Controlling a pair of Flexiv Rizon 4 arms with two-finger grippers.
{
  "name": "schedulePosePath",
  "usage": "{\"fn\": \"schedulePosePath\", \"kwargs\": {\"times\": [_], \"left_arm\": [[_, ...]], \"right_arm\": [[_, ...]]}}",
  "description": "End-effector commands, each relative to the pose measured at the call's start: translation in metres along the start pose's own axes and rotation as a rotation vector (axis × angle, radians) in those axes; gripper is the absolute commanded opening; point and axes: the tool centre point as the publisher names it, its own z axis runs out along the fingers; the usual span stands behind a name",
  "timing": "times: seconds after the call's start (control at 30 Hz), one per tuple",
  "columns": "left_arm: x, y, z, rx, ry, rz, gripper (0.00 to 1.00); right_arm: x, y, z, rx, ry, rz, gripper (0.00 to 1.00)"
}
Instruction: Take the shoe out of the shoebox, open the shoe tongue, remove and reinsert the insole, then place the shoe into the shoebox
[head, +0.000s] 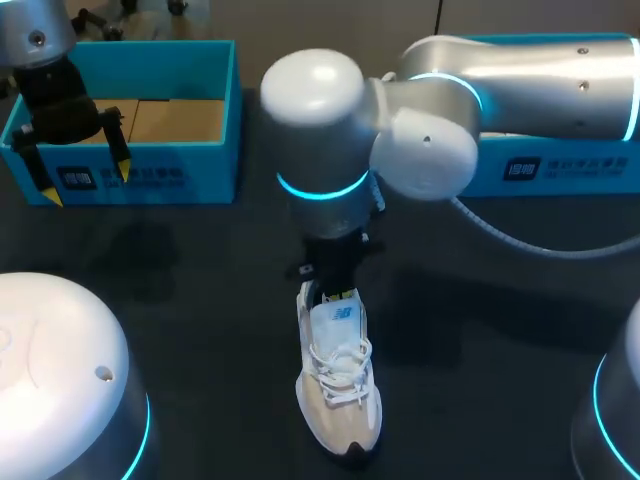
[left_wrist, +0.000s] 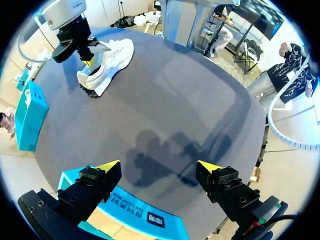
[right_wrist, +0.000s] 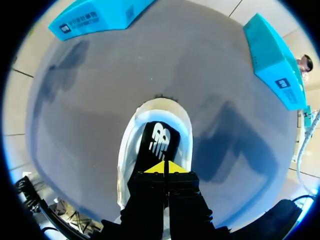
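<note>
Shoe (head: 338, 390) upright; right jaws closed inside.

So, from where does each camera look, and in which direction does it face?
Head view: above and behind the robot, facing down on the table; shows both arms, left gripper over the shoebox, right gripper at the shoe.
Left wrist view: on the left wrist, facing mostly down at the table, with the shoe at the upper left; shows its own open fingers.
Right wrist view: on the right wrist, facing straight down into the shoe; shows its own shut fingertips.
Shared: the shoe is in all three.
</note>
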Motion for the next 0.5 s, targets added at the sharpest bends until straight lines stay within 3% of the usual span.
{"fn": "schedulePosePath", "kwargs": {"times": [0.03,0.23,0.3,0.5], "left_arm": [[0.001,-0.001,0.0,-0.004,0.0,0.001,1.0],[0.001,-0.001,0.0,-0.004,0.0,0.001,1.0],[0.001,-0.001,0.0,-0.004,0.0,0.001,1.0],[0.001,-0.001,0.0,-0.004,0.0,0.001,1.0]], "right_arm": [[0.003,0.0,0.003,0.017,0.016,0.003,0.0],[0.016,-0.008,0.003,0.023,0.022,0.003,0.0],[0.018,-0.009,0.003,0.028,0.022,0.004,0.16],[0.021,-0.014,0.007,0.042,0.038,0.014,0.42]]}}
